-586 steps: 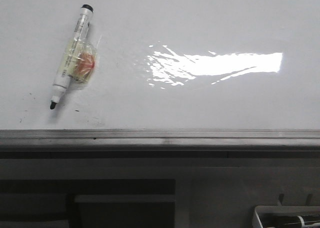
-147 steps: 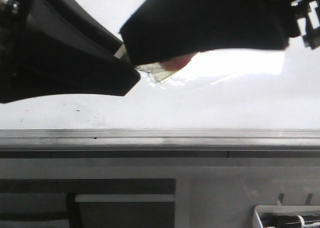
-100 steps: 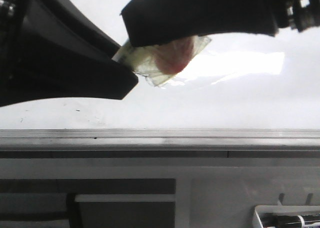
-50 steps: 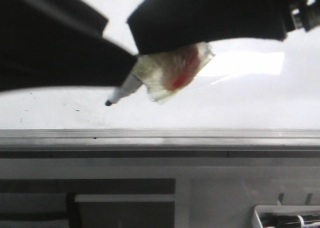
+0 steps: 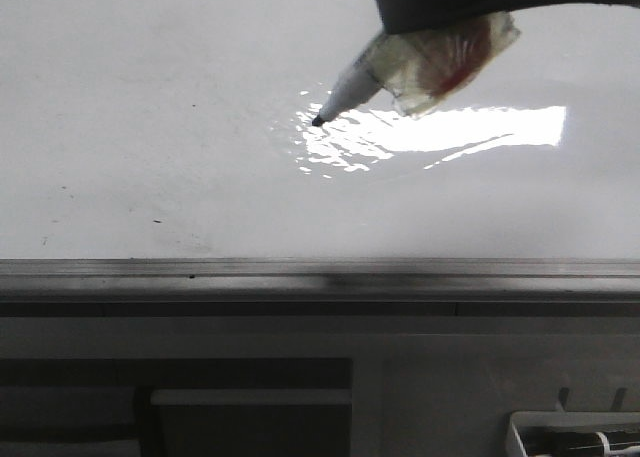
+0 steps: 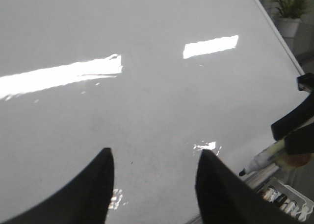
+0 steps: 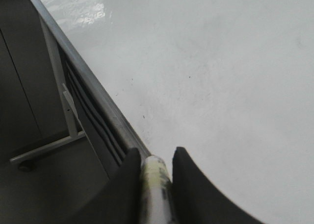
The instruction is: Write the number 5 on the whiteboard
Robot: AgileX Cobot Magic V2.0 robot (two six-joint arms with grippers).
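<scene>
The whiteboard [image 5: 180, 127] fills the upper half of the front view, glossy and white, with a bright glare patch right of centre and a few small dark specks near its lower left. Its grey metal frame [image 5: 320, 272] runs across the middle of the frame, with dark panels below.

At the top right of the front view, the right gripper [image 7: 156, 171] is clamped on a marker [image 5: 385, 72], whose barrel is wrapped in clear tape with a red patch. The marker slants down to the left, its black tip at the left end of the glare; contact with the board cannot be judged.

The left gripper [image 6: 154, 177] hangs over bare board with its fingers [image 6: 100, 180] apart, holding nothing.
</scene>
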